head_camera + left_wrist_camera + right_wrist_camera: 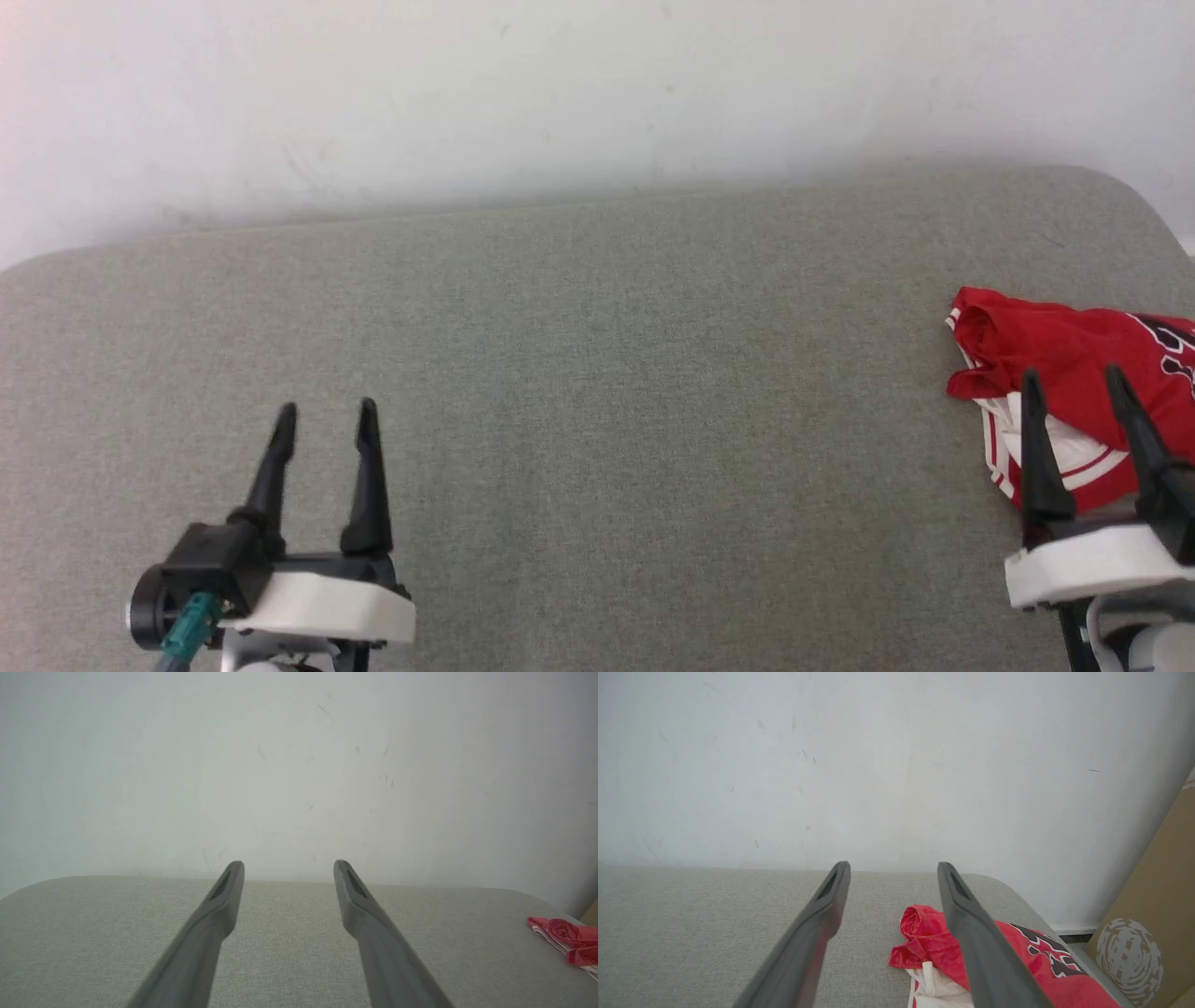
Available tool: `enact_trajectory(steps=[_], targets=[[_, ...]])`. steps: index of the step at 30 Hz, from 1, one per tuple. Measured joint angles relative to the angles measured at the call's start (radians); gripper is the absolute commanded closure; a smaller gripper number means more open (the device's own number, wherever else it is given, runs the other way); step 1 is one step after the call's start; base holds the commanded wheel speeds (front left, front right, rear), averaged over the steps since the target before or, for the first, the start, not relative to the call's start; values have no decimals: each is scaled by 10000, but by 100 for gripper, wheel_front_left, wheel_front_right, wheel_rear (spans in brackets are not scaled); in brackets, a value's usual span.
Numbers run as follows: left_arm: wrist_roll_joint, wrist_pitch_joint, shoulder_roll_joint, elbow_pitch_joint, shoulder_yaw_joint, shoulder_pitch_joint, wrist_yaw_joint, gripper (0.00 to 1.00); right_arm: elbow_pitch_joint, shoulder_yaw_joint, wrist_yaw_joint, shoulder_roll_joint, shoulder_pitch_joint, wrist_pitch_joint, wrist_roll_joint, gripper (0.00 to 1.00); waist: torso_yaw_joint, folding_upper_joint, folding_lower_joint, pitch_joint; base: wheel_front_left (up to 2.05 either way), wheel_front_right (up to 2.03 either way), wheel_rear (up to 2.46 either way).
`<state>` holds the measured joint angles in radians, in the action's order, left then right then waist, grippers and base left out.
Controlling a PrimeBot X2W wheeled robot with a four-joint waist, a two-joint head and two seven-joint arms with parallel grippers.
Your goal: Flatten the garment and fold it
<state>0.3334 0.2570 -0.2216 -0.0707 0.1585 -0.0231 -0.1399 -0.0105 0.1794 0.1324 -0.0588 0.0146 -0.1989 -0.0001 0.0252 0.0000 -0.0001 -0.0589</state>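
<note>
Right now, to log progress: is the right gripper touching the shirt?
Cannot tell: in the head view the open right gripper overlaps the shirt, hiding any gap.

The garment [1055, 345] runs off the right edge; its black numerals [1178, 341] are only partly visible.

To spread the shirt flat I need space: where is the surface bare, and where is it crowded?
The grey upholstered surface is bare from its left edge, past the open left end effector, to the crumpled red jersey. Crowded: the right edge, where the jersey lies bunched by the open right end effector.
</note>
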Motion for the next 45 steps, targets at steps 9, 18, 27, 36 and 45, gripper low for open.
enact_trajectory(steps=[9,18,27,36,45], targets=[[-374,0,500,485,-397,-535,470,0,-909,42,0,52,-458,-493,276,0,-106,0,0,314,0,0,0],[-650,0,986,765,-1014,-581,874,0,-1143,-282,0,54,-446,-573,263,0,-105,0,1,417,0,0,0],[-788,-58,1018,780,-1028,-578,872,100,-1151,-288,2,46,-443,-552,265,100,-109,0,1,422,0,0,0],[-922,-242,1030,779,-1045,-574,874,100,-1080,-387,2,46,-442,-334,263,100,-120,0,2,434,0,0,0],[-1083,-385,1091,779,-1074,-569,876,100,-997,-510,2,46,-442,-173,263,100,-130,0,2,447,0,0,0]])
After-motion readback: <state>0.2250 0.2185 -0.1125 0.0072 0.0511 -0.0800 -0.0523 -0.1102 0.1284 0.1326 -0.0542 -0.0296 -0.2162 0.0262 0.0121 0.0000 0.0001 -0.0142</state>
